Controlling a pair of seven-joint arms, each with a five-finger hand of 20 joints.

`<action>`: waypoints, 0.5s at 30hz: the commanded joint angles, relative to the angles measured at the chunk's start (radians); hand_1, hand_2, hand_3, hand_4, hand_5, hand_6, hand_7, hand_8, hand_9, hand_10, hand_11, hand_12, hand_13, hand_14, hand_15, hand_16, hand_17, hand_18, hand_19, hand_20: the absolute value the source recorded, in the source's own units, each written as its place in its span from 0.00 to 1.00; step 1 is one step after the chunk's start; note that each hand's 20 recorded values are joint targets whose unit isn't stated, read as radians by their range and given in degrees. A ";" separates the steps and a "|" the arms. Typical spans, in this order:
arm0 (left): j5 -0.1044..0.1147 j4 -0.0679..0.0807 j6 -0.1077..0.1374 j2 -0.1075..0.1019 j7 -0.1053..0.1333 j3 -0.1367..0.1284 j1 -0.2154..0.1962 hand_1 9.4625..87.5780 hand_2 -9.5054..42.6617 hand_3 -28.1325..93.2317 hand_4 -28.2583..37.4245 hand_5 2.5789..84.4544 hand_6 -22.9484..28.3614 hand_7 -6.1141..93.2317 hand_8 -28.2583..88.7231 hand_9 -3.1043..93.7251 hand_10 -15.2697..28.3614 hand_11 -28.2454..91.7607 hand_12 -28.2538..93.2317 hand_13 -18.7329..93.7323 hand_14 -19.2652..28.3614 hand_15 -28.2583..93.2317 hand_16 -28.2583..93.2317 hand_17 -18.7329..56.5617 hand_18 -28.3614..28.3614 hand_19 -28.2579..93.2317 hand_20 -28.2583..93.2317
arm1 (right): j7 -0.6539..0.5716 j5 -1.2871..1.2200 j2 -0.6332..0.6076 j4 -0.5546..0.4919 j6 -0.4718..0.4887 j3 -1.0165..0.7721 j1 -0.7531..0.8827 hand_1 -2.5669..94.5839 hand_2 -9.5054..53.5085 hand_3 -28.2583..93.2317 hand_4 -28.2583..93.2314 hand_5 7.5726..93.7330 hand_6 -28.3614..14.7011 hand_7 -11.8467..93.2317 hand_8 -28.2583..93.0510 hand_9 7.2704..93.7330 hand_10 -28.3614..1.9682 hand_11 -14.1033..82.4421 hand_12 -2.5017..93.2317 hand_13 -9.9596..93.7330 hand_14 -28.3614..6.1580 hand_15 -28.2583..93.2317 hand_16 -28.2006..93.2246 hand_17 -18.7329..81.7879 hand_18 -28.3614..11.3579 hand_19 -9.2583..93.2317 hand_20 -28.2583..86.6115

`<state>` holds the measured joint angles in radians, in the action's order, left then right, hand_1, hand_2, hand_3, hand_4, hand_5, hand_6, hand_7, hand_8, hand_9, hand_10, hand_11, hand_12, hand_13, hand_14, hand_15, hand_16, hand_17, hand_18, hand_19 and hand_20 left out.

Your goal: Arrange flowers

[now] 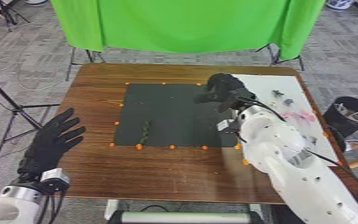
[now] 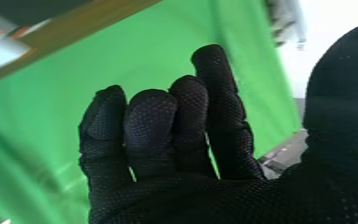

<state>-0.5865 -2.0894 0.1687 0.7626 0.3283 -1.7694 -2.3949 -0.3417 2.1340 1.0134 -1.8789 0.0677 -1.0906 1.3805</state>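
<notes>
Stem (image 1: 145, 132) on dark mat (image 1: 171, 112), well apart from right hand (image 1: 228, 90), its fingers relaxed.

And we count: one brown wooden rectangular table (image 1: 87, 170), one flat dark-grey square mat (image 1: 167, 107), one flat white rectangular sheet (image 1: 262, 82)! Green stems, long and thin with small leaves (image 1: 145, 132): one. Small dark-green clumps, two, here's the first (image 1: 278, 93) and there's the second (image 1: 288, 101). Pink blooms (image 1: 307, 116)? Blurred together, too hard to number. Small round orange markers (image 1: 173, 147), now, at least ten of those! One round black open-topped bin (image 1: 341, 128), and one big bright-green cloth curtain (image 1: 193, 25).
</notes>
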 commanded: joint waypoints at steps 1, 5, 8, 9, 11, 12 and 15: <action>0.008 -0.015 0.016 0.009 0.013 -0.011 -0.032 0.21 0.10 0.80 0.06 0.29 0.50 0.27 0.15 0.28 0.62 0.40 0.36 0.35 0.75 0.48 0.23 0.12 0.90 0.59 0.30 | -0.108 0.118 -0.235 -0.049 -0.016 -0.095 0.098 0.25 0.00 0.92 0.02 0.50 0.58 0.55 0.10 0.49 0.44 0.87 0.50 0.56 0.35 0.96 0.50 0.39 0.15 0.87 0.69; 0.009 -0.017 0.016 0.007 0.014 -0.015 -0.040 0.21 0.09 0.80 0.06 0.29 0.50 0.27 0.15 0.28 0.62 0.40 0.36 0.35 0.75 0.48 0.23 0.12 0.90 0.59 0.30 | -0.151 0.166 -0.305 -0.079 0.013 -0.170 0.176 0.26 0.00 0.92 0.04 0.56 0.59 0.52 0.11 0.57 0.50 0.82 0.47 0.60 0.40 0.92 0.50 0.44 0.17 0.89 0.67; 0.005 -0.017 0.013 0.008 0.009 -0.018 -0.041 0.21 0.09 0.80 0.06 0.29 0.50 0.27 0.15 0.28 0.62 0.40 0.36 0.35 0.75 0.48 0.23 0.12 0.90 0.59 0.30 | -0.177 0.165 -0.344 -0.109 0.015 -0.248 0.265 0.29 0.00 0.93 0.04 0.60 0.62 0.51 0.11 0.60 0.52 0.80 0.45 0.64 0.45 0.90 0.50 0.46 0.18 0.90 0.65; 0.002 -0.017 0.013 0.009 0.008 -0.019 -0.042 0.21 0.09 0.80 0.06 0.29 0.50 0.27 0.15 0.28 0.62 0.40 0.36 0.35 0.75 0.48 0.23 0.12 0.90 0.59 0.30 | -0.187 0.175 -0.353 -0.121 0.029 -0.282 0.301 0.30 0.00 0.93 0.04 0.60 0.62 0.51 0.11 0.61 0.52 0.80 0.45 0.64 0.45 0.90 0.51 0.46 0.18 0.90 0.65; 0.005 -0.018 0.014 0.008 0.009 -0.021 -0.047 0.21 0.09 0.80 0.06 0.29 0.50 0.27 0.15 0.28 0.62 0.40 0.36 0.35 0.75 0.48 0.23 0.12 0.90 0.59 0.30 | -0.216 0.178 -0.360 -0.143 0.063 -0.350 0.368 0.30 0.00 0.93 0.04 0.61 0.62 0.51 0.11 0.62 0.51 0.79 0.45 0.65 0.46 0.90 0.51 0.47 0.18 0.91 0.65; 0.004 -0.020 0.013 0.009 0.009 -0.024 -0.052 0.21 0.09 0.80 0.06 0.29 0.50 0.27 0.15 0.28 0.62 0.40 0.36 0.35 0.75 0.48 0.23 0.12 0.90 0.59 0.30 | -0.241 0.176 -0.366 -0.152 0.083 -0.364 0.388 0.29 0.00 0.93 0.04 0.61 0.62 0.51 0.11 0.62 0.50 0.79 0.45 0.65 0.46 0.90 0.51 0.47 0.18 0.91 0.65; 0.001 -0.019 0.009 0.009 0.006 -0.025 -0.047 0.21 0.09 0.80 0.06 0.29 0.50 0.27 0.15 0.28 0.62 0.40 0.36 0.35 0.75 0.48 0.23 0.12 0.90 0.59 0.30 | -0.283 0.165 -0.371 -0.181 0.117 -0.466 0.496 0.24 0.00 0.90 0.01 0.61 0.61 0.50 0.12 0.62 0.49 0.79 0.46 0.65 0.45 0.90 0.52 0.47 0.17 0.91 0.65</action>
<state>-0.5847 -2.0994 0.1736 0.7634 0.3357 -1.7847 -2.4250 -0.5258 2.3015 0.6795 -2.0169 0.1083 -1.4073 1.6785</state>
